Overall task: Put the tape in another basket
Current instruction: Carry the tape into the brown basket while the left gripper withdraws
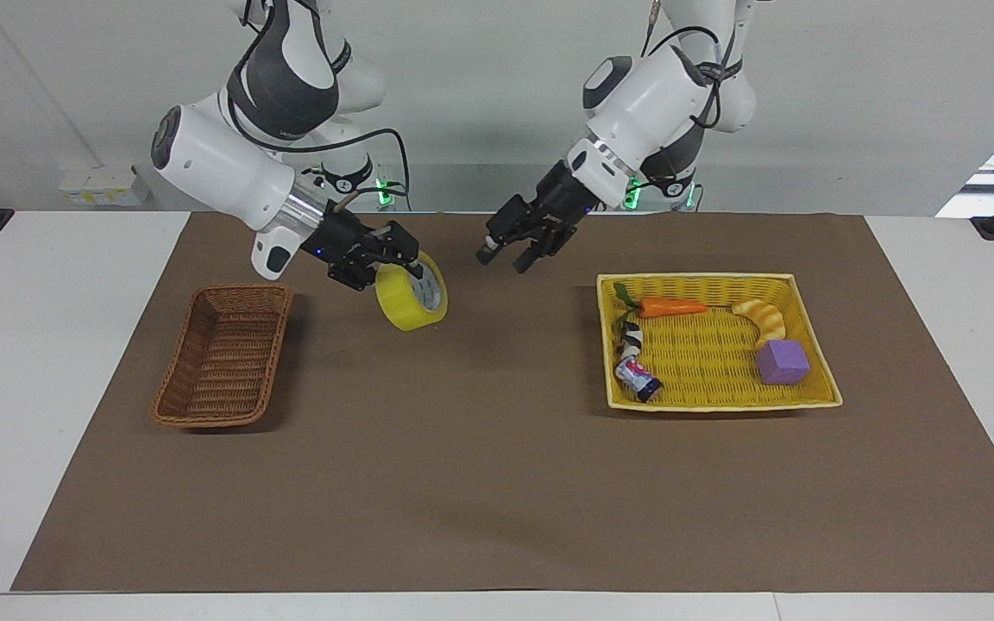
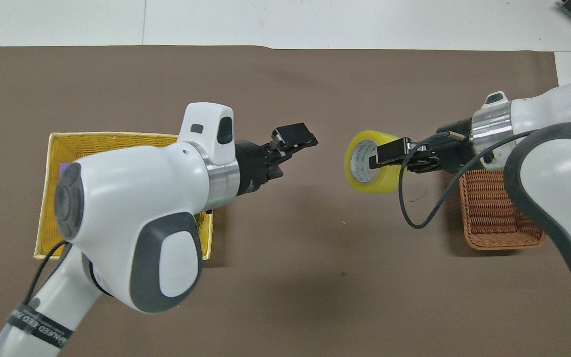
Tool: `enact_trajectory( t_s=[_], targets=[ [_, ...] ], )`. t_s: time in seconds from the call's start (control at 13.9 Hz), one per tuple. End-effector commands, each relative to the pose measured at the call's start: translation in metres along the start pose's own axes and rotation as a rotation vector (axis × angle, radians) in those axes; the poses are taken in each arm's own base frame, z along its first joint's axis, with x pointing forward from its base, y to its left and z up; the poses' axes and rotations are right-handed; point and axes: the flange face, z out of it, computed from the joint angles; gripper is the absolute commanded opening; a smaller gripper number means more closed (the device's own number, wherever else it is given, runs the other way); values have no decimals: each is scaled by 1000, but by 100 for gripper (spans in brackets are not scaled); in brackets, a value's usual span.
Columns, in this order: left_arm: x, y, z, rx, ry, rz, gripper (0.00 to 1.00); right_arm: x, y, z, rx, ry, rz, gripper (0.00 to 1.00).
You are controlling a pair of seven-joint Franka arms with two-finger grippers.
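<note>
The tape (image 1: 412,298), a yellowish roll with a white core, hangs in the air on edge, held by my right gripper (image 1: 399,260). That gripper is shut on the roll's rim, over the brown mat beside the brown wicker basket (image 1: 242,291). In the overhead view the tape (image 2: 367,168) and right gripper (image 2: 388,154) sit just short of the wicker basket (image 2: 498,218). My left gripper (image 1: 506,255) is open and empty, raised over the mat between the tape and the yellow basket (image 1: 721,404); it also shows in the overhead view (image 2: 295,137).
The yellow basket holds a carrot (image 1: 670,306), a croissant (image 1: 764,321), a purple cube (image 1: 783,361) and a small can (image 1: 638,378). In the overhead view my left arm covers most of the yellow basket (image 2: 47,198). The brown mat (image 1: 462,483) covers the table.
</note>
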Motion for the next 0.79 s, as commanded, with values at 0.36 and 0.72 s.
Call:
enact_trajectory(
  t_s=[0.36,0.72],
  targets=[
    [113,-64,-79,363,54,153,100,-3,123,-75,-349,11,-9,0],
    [168,-110,-149,519,20,419,100,-12,210,-83,-596,-70,-82,0]
  ],
)
